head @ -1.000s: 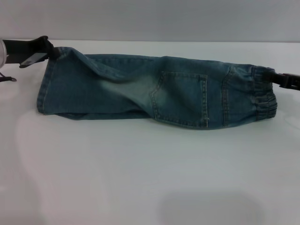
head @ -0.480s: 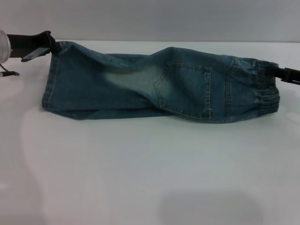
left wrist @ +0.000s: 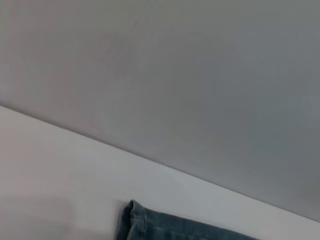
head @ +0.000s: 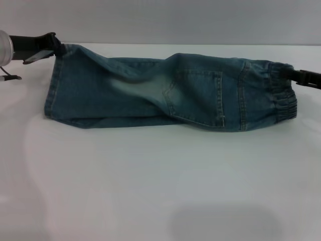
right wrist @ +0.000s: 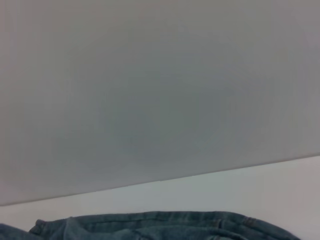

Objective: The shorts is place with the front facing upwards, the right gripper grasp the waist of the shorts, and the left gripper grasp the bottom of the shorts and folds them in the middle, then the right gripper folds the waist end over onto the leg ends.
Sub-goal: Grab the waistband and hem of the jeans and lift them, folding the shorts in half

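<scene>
Both grippers, left [head: 54, 48] at 10 o'clock, right [head: 296, 76] at 3, are pinching the shorts [head: 170, 93]; keeping them taut matters.

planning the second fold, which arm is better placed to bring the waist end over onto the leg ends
Right. The right gripper is at the gathered waist of the shorts on the robot's right, so it can carry that end across. The left gripper is at the leg ends, the far corner.
</scene>
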You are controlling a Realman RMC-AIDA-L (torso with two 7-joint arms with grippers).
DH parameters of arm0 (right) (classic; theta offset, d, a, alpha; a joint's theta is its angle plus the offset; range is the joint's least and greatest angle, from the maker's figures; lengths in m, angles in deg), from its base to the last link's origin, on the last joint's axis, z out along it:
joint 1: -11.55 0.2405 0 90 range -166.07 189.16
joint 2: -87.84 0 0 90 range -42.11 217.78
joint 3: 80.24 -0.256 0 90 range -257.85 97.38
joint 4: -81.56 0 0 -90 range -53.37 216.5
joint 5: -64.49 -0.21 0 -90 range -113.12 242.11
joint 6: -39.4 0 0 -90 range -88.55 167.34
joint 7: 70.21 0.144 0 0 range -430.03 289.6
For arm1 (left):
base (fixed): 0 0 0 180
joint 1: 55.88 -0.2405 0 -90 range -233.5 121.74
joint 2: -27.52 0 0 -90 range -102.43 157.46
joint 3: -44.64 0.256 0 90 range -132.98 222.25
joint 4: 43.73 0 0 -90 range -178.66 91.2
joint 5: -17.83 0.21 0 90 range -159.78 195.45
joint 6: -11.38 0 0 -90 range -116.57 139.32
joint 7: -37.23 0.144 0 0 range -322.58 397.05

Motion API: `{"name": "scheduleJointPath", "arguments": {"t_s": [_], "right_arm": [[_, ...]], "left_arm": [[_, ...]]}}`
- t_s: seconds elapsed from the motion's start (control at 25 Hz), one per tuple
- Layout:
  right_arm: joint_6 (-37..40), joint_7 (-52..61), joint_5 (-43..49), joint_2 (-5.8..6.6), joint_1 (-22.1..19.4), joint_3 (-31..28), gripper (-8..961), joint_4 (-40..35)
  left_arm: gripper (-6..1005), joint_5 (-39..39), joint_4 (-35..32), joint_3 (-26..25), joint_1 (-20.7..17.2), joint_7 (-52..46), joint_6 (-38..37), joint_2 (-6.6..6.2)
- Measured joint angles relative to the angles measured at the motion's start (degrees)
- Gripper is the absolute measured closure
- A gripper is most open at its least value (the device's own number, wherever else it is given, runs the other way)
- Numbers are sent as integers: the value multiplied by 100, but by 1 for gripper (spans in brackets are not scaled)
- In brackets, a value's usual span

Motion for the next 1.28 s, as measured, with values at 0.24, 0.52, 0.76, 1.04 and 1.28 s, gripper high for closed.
{"name": "scheduleJointPath", "arguments": {"t_s": [0.24, 0.52, 0.76, 1.04, 1.28], "right_arm": [[-3, 0, 0, -1, 20, 90, 950, 37], [14, 0, 1, -4, 24, 94, 951, 40], [-27, 41, 1, 6, 33, 50, 950, -7], [-35, 228, -59, 34, 116, 39, 950, -246], [-206, 402, -76, 75, 168, 69, 951, -313]], "left_arm": [[945, -8, -9, -18, -6, 6, 218, 38], [695, -10, -3, -7, 21, 51, 322, 44], [477, -17, -9, -9, 25, 52, 360, 46], [159, -18, 2, -9, 25, 52, 382, 67], [159, -17, -17, -9, -12, 52, 361, 108]]}}
